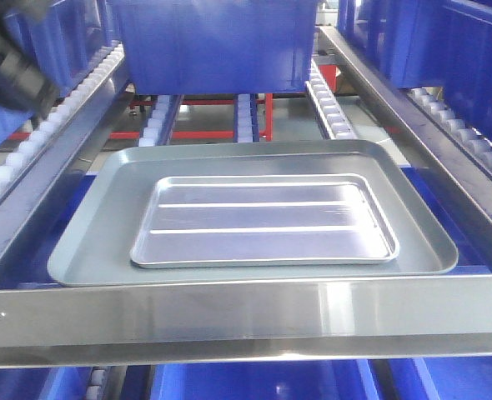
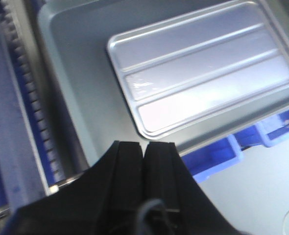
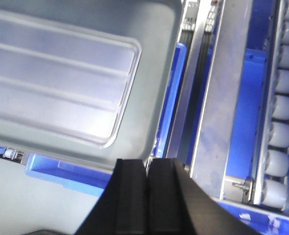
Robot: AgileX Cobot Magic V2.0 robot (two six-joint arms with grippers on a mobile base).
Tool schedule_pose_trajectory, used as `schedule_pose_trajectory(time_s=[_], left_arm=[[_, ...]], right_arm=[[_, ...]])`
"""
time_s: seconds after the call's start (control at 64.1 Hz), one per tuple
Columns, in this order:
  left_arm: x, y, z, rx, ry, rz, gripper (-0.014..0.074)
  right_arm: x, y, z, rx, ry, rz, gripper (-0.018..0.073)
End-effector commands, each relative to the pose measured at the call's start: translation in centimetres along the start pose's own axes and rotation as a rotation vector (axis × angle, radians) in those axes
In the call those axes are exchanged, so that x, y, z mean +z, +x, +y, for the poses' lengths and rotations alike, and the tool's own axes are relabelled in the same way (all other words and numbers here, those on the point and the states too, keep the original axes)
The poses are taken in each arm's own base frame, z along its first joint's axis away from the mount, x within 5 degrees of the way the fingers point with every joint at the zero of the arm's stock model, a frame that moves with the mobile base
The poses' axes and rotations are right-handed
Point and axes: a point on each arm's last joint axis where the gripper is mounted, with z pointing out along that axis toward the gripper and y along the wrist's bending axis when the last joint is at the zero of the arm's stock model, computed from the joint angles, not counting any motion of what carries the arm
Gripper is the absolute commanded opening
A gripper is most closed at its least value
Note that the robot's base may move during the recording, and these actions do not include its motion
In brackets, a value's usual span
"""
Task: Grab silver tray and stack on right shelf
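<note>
left claw (image 2: 144, 147) high up, left of silver tray (image 2: 203, 68)

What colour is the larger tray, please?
Dull grey-blue larger tray; clearest in the front-facing view.

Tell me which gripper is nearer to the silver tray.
Probably left. The left gripper hangs high up, left of the silver tray; the right gripper is outside the grey tray, farther off.

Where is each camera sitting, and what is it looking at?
Front view: sits before the shelf's steel front bar, looking in at the silver tray inside the grey tray; a dark arm part shows top left.
Left wrist: looks down past the shut left gripper.
Right wrist: looks down past the shut right gripper.
All three show both trays.
</note>
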Motion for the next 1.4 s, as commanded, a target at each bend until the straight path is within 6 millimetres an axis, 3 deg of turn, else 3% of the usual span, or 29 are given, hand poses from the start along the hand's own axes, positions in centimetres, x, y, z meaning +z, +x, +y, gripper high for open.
schedule_pose_trajectory(time_s=[0.0,0.094,0.218,0.421,0.515,1.061,1.155,1.28,1.389], left_arm=[[-1.8,0.4,-0.4,0.018,0.114,-0.196,-0.0092],[-3.0,2.3,-0.3,0.019,0.171,-0.281,-0.0092],[-5.1,3.9,0.3,0.012,0.201,-0.373,-0.0092],[-8.2,4.2,0.9,-0.004,0.22,-0.511,-0.0093],[-8.9,4.3,1.1,-0.007,0.225,-0.544,-0.0093],[-8.9,4.3,1.1,-0.01,0.227,-0.546,-0.0093],[-9.0,4.4,1.0,-0.098,0.258,-0.528,-0.0093],[-9.6,4.5,1.1,0.065,0.227,-0.574,-0.0093],[-10.3,4.8,2.0,0.1,0.136,-0.609,-0.0093]], right_arm=[[-1.3,0.5,-0.1,-0.028,-0.05,-0.173,0.0056],[-2.0,2.4,-0.4,-0.028,-0.074,-0.236,0.0056],[-4.5,4.2,-0.9,-0.028,-0.097,-0.373,0.0056],[-9.0,5.5,-1.8,-0.023,-0.115,-0.606,0.0056],[-10.0,5.8,-2.0,-0.016,-0.12,-0.656,0.0056],[-10.1,5.9,-2.0,-0.015,-0.119,-0.658,0.0056],[-10.1,5.9,-2.0,-0.015,-0.119,-0.658,0.0056],[-10.1,5.9,-2.0,-0.015,-0.119,-0.658,0.0056],[-10.1,5.9,-2.0,-0.015,-0.119,-0.658,0.0056]])
